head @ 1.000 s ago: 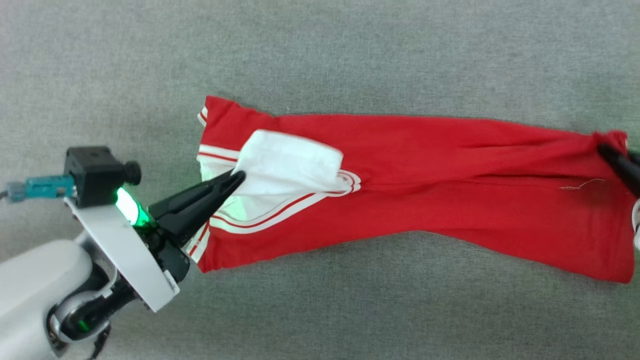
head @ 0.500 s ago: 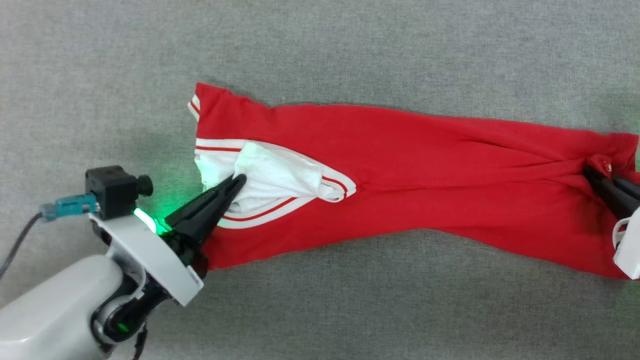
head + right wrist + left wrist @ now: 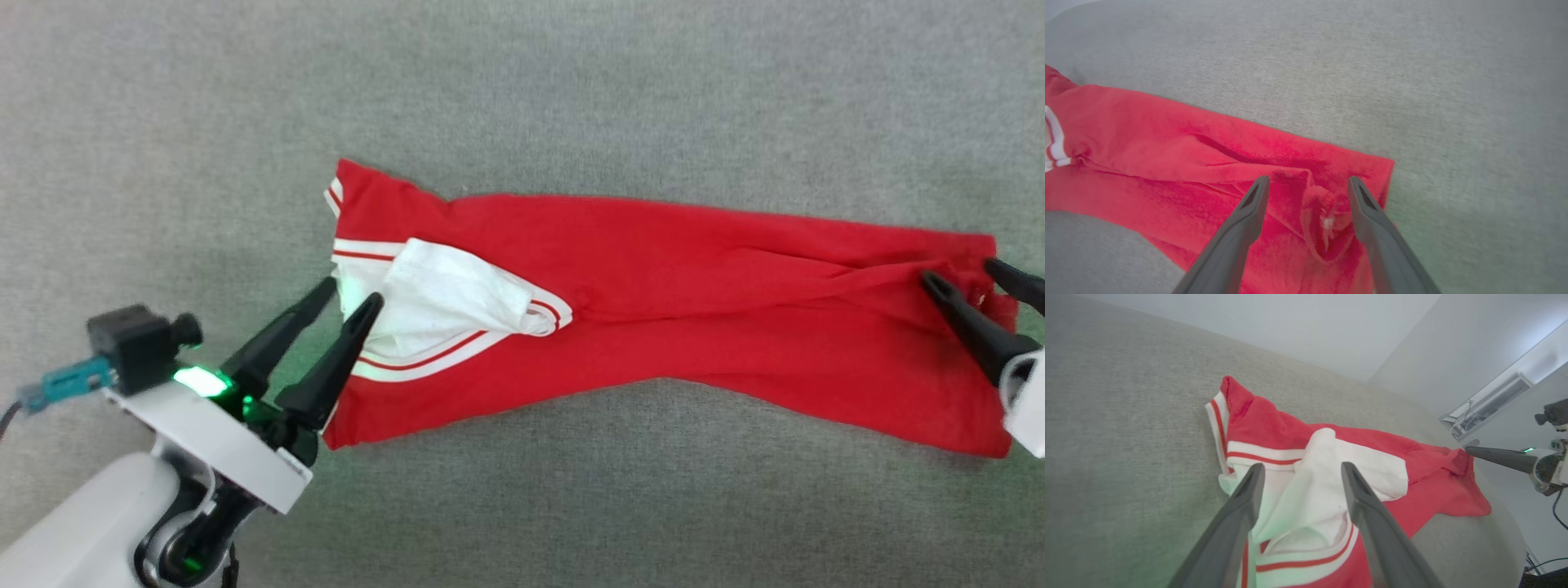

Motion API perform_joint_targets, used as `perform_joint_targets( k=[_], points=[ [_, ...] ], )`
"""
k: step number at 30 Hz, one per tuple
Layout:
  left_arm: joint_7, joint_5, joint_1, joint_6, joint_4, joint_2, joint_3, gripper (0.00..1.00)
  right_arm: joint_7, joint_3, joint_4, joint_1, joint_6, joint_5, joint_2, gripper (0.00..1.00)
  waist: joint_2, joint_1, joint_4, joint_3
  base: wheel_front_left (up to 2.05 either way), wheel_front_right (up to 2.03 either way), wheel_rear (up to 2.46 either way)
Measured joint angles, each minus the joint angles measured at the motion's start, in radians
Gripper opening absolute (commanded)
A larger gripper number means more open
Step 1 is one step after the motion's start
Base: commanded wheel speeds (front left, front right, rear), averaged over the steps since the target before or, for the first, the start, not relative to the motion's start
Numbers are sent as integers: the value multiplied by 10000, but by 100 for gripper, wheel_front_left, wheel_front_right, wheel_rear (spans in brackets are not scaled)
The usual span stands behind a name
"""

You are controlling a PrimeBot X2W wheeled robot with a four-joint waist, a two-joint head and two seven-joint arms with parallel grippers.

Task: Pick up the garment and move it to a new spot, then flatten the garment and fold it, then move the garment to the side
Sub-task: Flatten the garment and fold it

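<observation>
on grey surface (image 3: pixel 522 98), garment (image 3: pixel 694 310) lengthwise l-r, sleeve left; l gripper (image 3: pixel 353 291), r gripper (image 3: pixel 958 271) wide

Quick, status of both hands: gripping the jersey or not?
Left hand: open, holding nothing, tips at the garment's white sleeve.
Right hand: open, holding nothing, tips at the garment's red end.

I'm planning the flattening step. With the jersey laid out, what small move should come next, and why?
Probably lift both clear: left gripper and right gripper are open, holding nothing, and the garment lies stretched out, with a pucker yet to smooth.
</observation>
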Motion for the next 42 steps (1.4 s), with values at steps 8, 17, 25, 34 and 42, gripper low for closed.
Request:
perform_joint_targets(
  k=[8,17,25,34,42],
  points=[
    [-2,1181,1653,81,558,-1344,1954,100,1776,-1789,295,945,-2,121,408,100,0,0,378,-603,0,0,0],
    [0,3170,2647,249,1394,-3241,3712,100,3083,-3438,966,944,-2,-309,711,100,0,0,1285,-895,0,0,0],
    [0,6034,2936,267,1289,-4401,5336,100,3925,-3699,1795,190,-2,-945,1179,100,0,0,1896,-1016,0,0,0],
    [0,8161,3015,75,1220,-5321,5979,100,4673,-3772,2389,-466,0,-2286,1749,100,0,0,2070,-947,0,0,0],
    [0,8638,3007,17,1551,-5659,6240,100,4393,-3772,2456,-575,-2,-2475,1847,0,0,0,2009,-797,0,0,0]
  ],
)
